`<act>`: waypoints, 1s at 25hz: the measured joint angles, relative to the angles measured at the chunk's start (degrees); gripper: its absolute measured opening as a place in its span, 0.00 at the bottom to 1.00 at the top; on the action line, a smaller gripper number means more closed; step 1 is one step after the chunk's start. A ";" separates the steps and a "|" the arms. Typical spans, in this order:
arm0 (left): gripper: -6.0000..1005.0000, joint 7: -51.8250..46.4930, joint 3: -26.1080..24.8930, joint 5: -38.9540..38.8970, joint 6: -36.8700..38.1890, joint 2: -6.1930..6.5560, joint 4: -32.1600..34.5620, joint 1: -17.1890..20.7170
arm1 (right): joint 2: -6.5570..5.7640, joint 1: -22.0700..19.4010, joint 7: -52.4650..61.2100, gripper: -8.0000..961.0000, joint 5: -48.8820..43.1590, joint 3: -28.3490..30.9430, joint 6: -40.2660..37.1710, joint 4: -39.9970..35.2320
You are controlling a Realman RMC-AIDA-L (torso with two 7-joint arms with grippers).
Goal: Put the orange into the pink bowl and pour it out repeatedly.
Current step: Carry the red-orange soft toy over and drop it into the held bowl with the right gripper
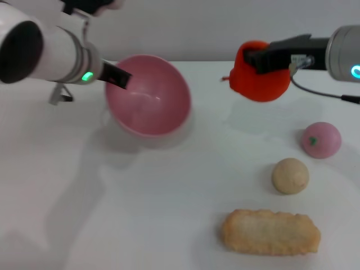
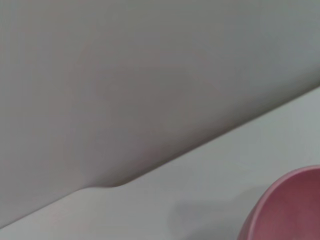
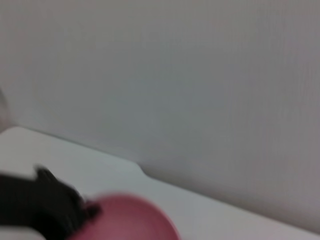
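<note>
The pink bowl (image 1: 149, 95) is held tilted above the table at the back left, its opening turned toward me and nothing inside. My left gripper (image 1: 117, 77) is shut on its left rim. A slice of that bowl (image 2: 287, 207) shows in the left wrist view, and it appears again as the bowl (image 3: 127, 220) in the right wrist view. The orange (image 1: 257, 73) hangs in the air at the back right, to the right of the bowl and apart from it, with my right gripper (image 1: 260, 58) shut on it from the right.
A small pink ball with a green mark (image 1: 321, 139) lies at the right edge. A beige ball (image 1: 290, 175) sits just in front of it. A breaded oblong piece (image 1: 270, 232) lies near the front. The table's back edge meets a grey wall.
</note>
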 joint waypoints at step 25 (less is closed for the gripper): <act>0.05 0.50 8.52 -10.97 4.66 -0.19 -1.75 -4.21 | -0.10 4.93 -0.26 0.16 1.59 -4.47 -2.97 7.94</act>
